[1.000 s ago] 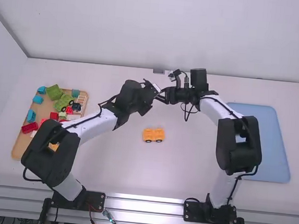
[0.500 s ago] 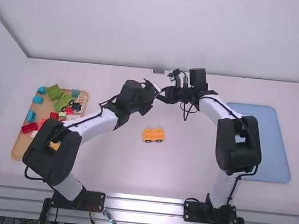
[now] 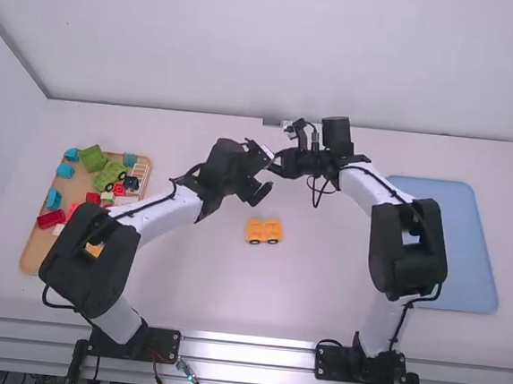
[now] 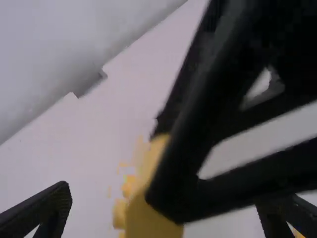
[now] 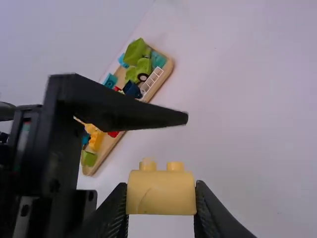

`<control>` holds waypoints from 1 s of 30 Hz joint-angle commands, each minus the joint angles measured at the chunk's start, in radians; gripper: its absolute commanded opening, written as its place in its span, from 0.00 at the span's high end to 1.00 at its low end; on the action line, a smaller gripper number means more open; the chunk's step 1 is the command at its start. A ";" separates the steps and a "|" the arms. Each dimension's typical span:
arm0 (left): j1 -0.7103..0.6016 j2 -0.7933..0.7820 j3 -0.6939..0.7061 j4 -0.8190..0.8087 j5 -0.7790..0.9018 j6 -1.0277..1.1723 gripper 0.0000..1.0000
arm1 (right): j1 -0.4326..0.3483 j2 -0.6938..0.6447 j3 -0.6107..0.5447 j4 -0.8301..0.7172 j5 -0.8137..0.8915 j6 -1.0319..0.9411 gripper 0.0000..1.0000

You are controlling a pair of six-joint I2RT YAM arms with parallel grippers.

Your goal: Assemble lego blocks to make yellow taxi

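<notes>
Taxi base (image 3: 264, 229), orange-yellow, two dark wheels (image 3: 254, 241), notched top

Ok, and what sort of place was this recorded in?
Probably a robotics lab or test station: two robot arms stand on a metal rail along a white table, with a tray of toy blocks set out.

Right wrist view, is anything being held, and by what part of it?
A yellow block, held by two opposite sides in the right pincer, studs free.
</notes>
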 commanded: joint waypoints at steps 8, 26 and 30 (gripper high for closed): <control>0.165 -0.026 0.202 -0.360 0.638 0.186 0.00 | -0.080 0.002 0.118 -0.174 -0.057 -0.306 0.76; 0.327 0.112 0.297 -0.531 1.166 0.386 0.01 | -0.017 0.002 0.372 -0.953 -0.110 -1.241 0.78; 0.311 0.128 0.297 -0.588 1.168 0.455 0.01 | 0.002 0.002 0.391 -1.019 -0.109 -1.303 0.77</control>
